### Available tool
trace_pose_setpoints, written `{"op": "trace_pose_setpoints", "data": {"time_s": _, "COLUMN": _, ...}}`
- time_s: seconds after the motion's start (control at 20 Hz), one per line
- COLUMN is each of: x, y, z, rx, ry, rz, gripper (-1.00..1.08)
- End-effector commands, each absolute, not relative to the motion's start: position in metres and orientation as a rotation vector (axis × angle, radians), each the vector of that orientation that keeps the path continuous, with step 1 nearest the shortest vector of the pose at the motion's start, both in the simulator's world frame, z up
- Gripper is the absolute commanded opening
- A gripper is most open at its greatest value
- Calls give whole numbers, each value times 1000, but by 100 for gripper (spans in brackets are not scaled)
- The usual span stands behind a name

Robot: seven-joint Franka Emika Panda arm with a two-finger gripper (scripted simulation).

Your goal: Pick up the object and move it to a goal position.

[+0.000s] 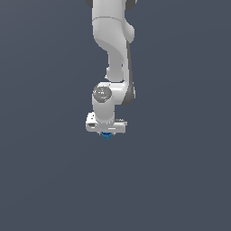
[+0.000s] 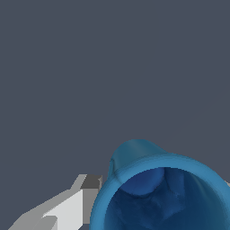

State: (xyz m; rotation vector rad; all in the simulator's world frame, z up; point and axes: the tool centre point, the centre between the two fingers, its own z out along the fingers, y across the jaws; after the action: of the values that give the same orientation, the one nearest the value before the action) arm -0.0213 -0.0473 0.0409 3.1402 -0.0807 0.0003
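The object (image 1: 107,136) is a tiny bright-blue hollow cup that shows just under the white gripper (image 1: 107,134) in the middle of the exterior view. In the wrist view the cup (image 2: 157,188) is very close and large, with its darker inside facing the camera. A grey-white finger (image 2: 85,193) presses against one side of its rim, and a sliver of the other finger shows at the opposite side. The gripper (image 2: 164,183) is shut on the cup. In the exterior view the fingers are hidden behind the hand.
The white arm (image 1: 113,40) comes down from the top of the exterior view. A plain dark grey surface (image 1: 45,180) lies all around. No goal marker shows.
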Motion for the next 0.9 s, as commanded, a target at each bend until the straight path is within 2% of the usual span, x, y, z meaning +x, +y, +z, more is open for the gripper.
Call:
{"op": "trace_pose_setpoints", "data": {"time_s": 0.0, "x": -21, "y": -47, "z": 40, "rx": 3140, "ry": -80, "rz": 0, "gripper": -100}}
{"op": "trace_pose_setpoints", "data": {"time_s": 0.45, "x": -27, "y": -54, "z": 54, "rx": 3140, "ry": -80, "rz": 0, "gripper": -100}}
{"op": "trace_pose_setpoints", "data": {"time_s": 0.85, "x": -46, "y": -76, "z": 96, "rx": 3141, "ry": -81, "rz": 0, "gripper": -100}}
